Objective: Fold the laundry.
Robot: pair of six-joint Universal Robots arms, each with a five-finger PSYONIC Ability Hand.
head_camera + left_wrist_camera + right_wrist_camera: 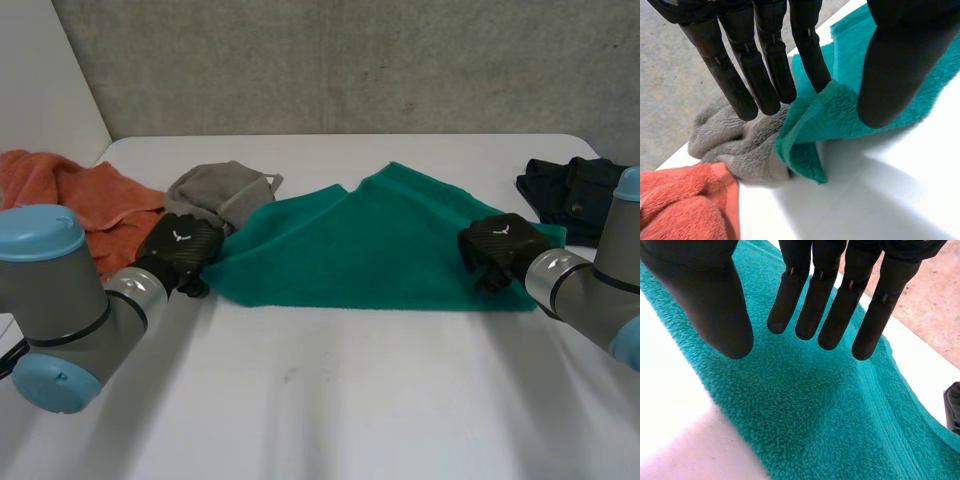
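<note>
Two hands share the green towel (380, 250) on the table (320, 400): my left hand (185, 250) pinches the corner at its fingertips to lift it, my right hand (500, 245) hangs open over the other end.

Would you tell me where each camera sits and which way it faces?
Head view: between and behind the arms, looking down over the table at the green towel; both arms, the left hand and the right hand show.
Left wrist view: on the left wrist, looking along the palm; its hand pinches the towel's corner beside the grey cloth and orange cloth.
Right wrist view: on the right wrist, looking along its open hand above the towel.
All three share the green towel.
</note>
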